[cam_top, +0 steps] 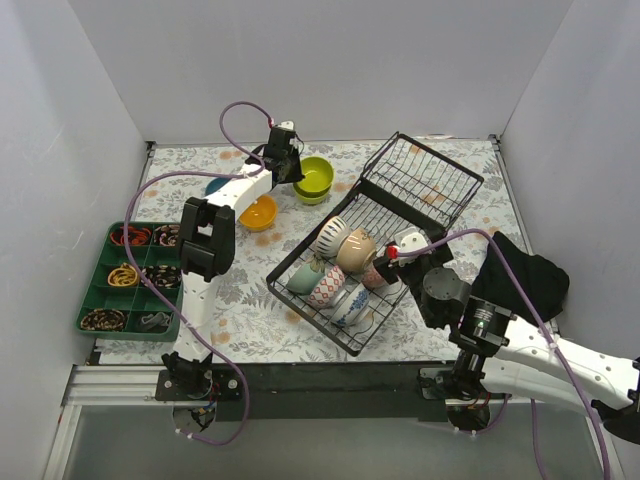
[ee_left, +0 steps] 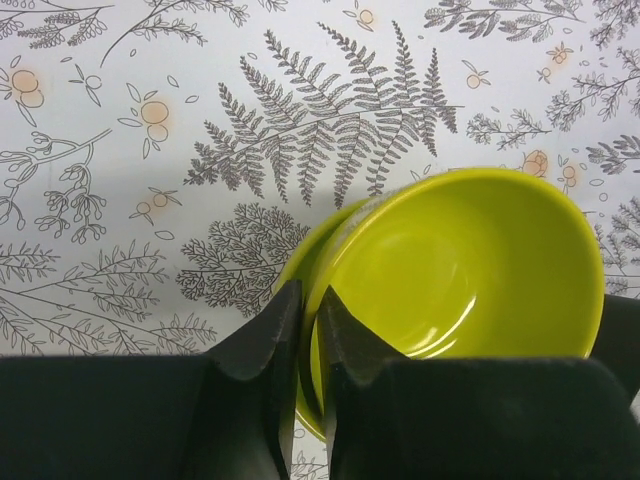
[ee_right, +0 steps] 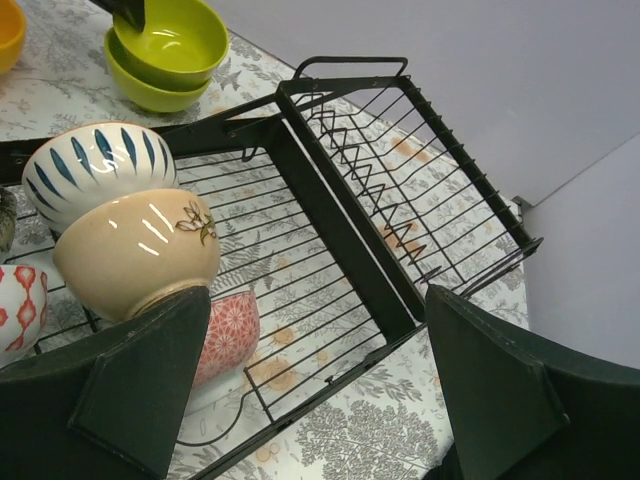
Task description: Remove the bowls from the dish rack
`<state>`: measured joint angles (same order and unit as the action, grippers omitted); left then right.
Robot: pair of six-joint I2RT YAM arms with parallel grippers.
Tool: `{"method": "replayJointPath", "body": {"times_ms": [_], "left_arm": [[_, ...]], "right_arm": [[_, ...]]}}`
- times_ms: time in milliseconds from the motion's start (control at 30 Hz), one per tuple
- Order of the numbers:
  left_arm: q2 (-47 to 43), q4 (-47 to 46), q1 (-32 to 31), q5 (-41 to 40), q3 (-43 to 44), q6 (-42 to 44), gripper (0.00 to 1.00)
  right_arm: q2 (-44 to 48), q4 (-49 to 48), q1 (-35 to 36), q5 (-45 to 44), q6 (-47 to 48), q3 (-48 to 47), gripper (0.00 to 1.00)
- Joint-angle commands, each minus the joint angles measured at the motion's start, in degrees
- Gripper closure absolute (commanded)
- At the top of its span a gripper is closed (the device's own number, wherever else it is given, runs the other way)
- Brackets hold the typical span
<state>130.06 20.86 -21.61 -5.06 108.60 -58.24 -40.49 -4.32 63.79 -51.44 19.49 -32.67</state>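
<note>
The black wire dish rack (cam_top: 392, 228) lies at centre right, its raised tier (cam_top: 425, 178) at the far end. It holds several bowls: striped (cam_top: 329, 236), beige (cam_top: 356, 250), pink (cam_top: 375, 276), pale-green (cam_top: 305, 275), red-patterned (cam_top: 328, 288) and blue-white (cam_top: 350, 306). My left gripper (ee_left: 308, 302) is shut on the rim of a lime bowl (ee_left: 470, 260), which sits in a second lime bowl (ee_right: 140, 92) on the table. My right gripper (ee_right: 318, 300) is open over the rack's near right edge, beside the beige bowl (ee_right: 135, 250) and the pink bowl (ee_right: 225, 335).
An orange bowl (cam_top: 258, 212) and a blue bowl (cam_top: 214, 186) sit on the floral cloth left of the lime bowls. A green compartment tray (cam_top: 100, 300) lies at the left edge. A black cloth (cam_top: 528, 272) lies at the right wall.
</note>
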Motion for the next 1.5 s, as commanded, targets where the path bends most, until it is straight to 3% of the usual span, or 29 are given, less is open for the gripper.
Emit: {"method": "replayJointPath", "body": {"times_ms": [0, 200, 233, 267, 333, 567, 767, 967, 1233, 1467], "left_arm": [[-2.1, -0.8, -0.2, -1.4, 1.7, 0.8, 0.85], [-5.2, -0.8, -0.2, -1.6, -2.0, 1.1, 0.81], [-5.5, -0.9, -0.3, -1.4, -2.2, 1.1, 0.79], [-5.7, -0.9, -0.2, -1.1, -2.5, 1.2, 0.67], [-5.7, -0.4, -0.3, -0.7, -2.9, 1.3, 0.58], [-10.3, 0.8, -0.2, 0.4, -3.7, 0.6, 0.42], [-22.3, 1.2, -0.3, 0.3, -7.6, 0.8, 0.17], [-37.9, 1.6, -1.1, 1.0, -19.3, 1.5, 0.02], [-61.6, 1.1, -1.5, 7.1, -45.1, 2.8, 0.02], [-77.2, 5.1, -1.7, 11.7, -61.1, 0.0, 0.02]], "right_arm": [[2.9, 4.2, -0.6, 1.6, -7.2, -0.1, 0.04], [3.1, 5.1, -1.0, 2.5, -8.6, 0.6, 0.04], [3.0, 5.7, -1.1, 2.7, -8.8, 0.7, 0.04], [2.9, 5.8, -1.0, 2.8, -9.2, 0.7, 0.04], [2.8, 6.0, -1.1, 2.8, -9.8, 0.7, 0.05], [2.9, 10.4, -2.3, 3.8, -16.5, -0.9, 0.05], [1.8, 16.4, -4.8, 7.0, -27.0, -2.1, 0.05], [2.2, 20.2, -9.3, 10.1, -33.0, -1.4, 0.05], [0.0, 19.9, -20.0, 18.7, -32.8, -2.6, 0.05], [-7.1, 13.2, -38.4, 39.7, -32.0, -4.3, 0.05]]}}
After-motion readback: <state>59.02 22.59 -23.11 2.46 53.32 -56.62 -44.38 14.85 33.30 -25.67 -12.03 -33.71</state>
